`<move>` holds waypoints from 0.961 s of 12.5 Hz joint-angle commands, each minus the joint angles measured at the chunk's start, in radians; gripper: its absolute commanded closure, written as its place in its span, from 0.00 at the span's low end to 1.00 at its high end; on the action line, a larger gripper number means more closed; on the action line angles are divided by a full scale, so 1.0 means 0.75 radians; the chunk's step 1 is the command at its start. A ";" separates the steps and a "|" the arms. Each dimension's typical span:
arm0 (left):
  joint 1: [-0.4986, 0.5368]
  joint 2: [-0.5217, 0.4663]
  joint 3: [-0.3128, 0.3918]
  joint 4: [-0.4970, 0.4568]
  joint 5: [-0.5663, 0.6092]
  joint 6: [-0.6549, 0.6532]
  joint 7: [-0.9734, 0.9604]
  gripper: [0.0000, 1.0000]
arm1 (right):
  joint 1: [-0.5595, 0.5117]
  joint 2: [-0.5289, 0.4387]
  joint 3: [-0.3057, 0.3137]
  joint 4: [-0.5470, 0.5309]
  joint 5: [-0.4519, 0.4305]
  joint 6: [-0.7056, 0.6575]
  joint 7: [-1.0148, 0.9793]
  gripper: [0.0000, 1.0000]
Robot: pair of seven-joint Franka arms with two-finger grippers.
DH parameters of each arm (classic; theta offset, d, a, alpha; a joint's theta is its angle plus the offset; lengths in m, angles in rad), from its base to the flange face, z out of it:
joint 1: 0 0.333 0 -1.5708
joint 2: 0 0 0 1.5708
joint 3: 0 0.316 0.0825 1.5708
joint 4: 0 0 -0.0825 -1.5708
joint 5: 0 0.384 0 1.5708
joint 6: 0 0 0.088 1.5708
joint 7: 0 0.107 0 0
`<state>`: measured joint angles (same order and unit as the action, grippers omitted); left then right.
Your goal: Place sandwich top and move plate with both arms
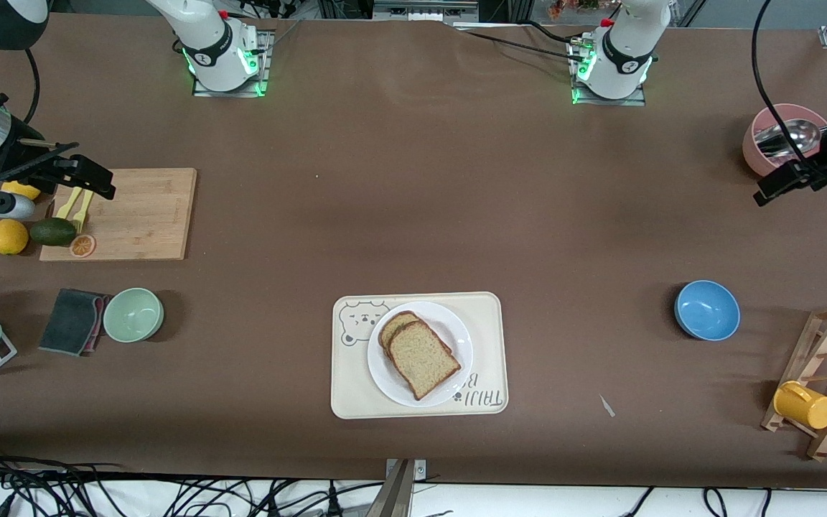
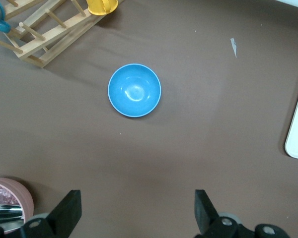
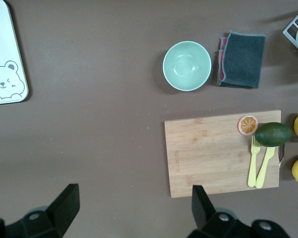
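The sandwich top [image 1: 424, 359], a tan speckled bread slice with a brown crust, lies on another bread slice [image 1: 393, 324] on the round white plate [image 1: 458, 330]. The plate sits on a cream bear tray [image 1: 356, 391] near the front camera. My right gripper [image 1: 90, 176] is open and empty, up over the wooden cutting board [image 1: 144, 215] at the right arm's end; its wrist view shows the wide gap of the right gripper [image 3: 134, 198]. My left gripper [image 1: 779, 185] is open and empty, beside the pink bowl [image 1: 769, 143] at the left arm's end; its wrist view shows the left gripper [image 2: 138, 201] over bare table.
A blue bowl [image 1: 706, 309] and a wooden rack with a yellow mug [image 1: 805, 404] stand toward the left arm's end. A green bowl [image 1: 133, 314], grey cloth [image 1: 72, 321], avocado [image 1: 53, 231] and lemon [image 1: 8, 236] lie toward the right arm's end.
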<state>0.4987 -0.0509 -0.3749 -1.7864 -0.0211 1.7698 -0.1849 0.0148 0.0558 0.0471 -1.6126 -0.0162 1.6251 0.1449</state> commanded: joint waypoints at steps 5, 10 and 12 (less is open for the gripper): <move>-0.656 0.043 0.555 0.058 -0.015 -0.057 -0.079 0.00 | -0.001 -0.011 0.003 0.043 -0.005 -0.027 -0.021 0.00; -0.771 0.002 0.596 0.050 -0.007 -0.096 -0.124 0.00 | -0.003 -0.009 -0.005 0.044 -0.005 -0.029 -0.054 0.00; -0.765 -0.012 0.592 0.046 -0.005 -0.092 -0.118 0.00 | -0.001 -0.009 0.003 0.044 -0.007 -0.031 -0.048 0.00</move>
<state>-0.0662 -0.0393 0.0549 -1.7609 -0.0222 1.7231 -0.2751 0.0147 0.0557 0.0459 -1.5918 -0.0162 1.6226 0.1258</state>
